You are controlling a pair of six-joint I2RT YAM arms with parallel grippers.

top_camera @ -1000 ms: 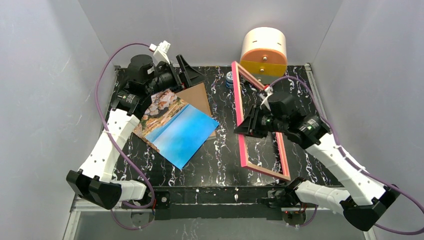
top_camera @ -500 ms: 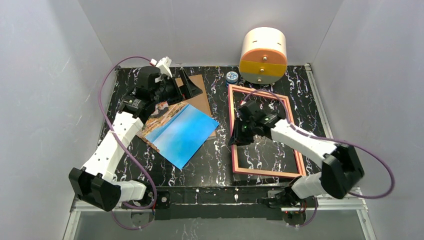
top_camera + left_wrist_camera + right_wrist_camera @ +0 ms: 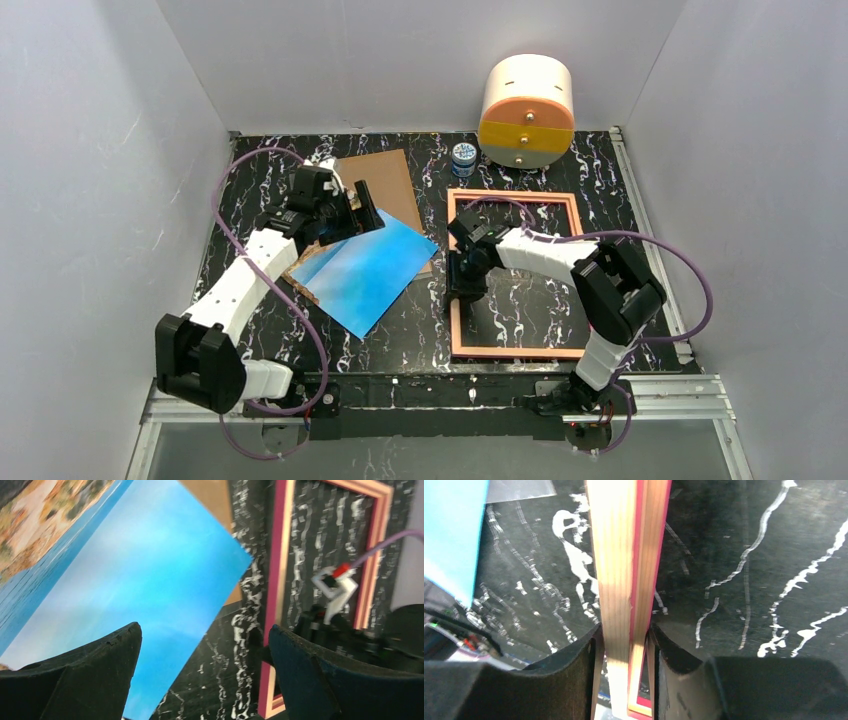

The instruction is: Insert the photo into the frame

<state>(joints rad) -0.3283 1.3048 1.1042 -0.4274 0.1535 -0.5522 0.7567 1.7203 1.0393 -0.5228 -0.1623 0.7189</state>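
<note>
The frame (image 3: 515, 352) lies flat on the right half of the table, tan-orange back rim up. My right gripper (image 3: 466, 285) is down on its left rim, opening around it; in the right wrist view the fingers stand either side of the wooden rim (image 3: 629, 570). The photo (image 3: 370, 272) lies picture side up left of the frame, blue sky nearest it. My left gripper (image 3: 362, 220) hovers open over the photo's far end, holding nothing. The left wrist view shows the photo (image 3: 125, 565), the frame (image 3: 279, 580) and the open gripper (image 3: 205, 650).
A brown cardboard board (image 3: 385, 175) lies partly under the photo at the back. A cream and orange drum (image 3: 527, 110) and a small blue jar (image 3: 463, 155) stand behind the frame. Grey walls close in the table on three sides.
The frame has gone from standing tilted on edge to lying flat, back up. My right arm came down and leftward with it. My left gripper has dropped lower over the photo.
</note>
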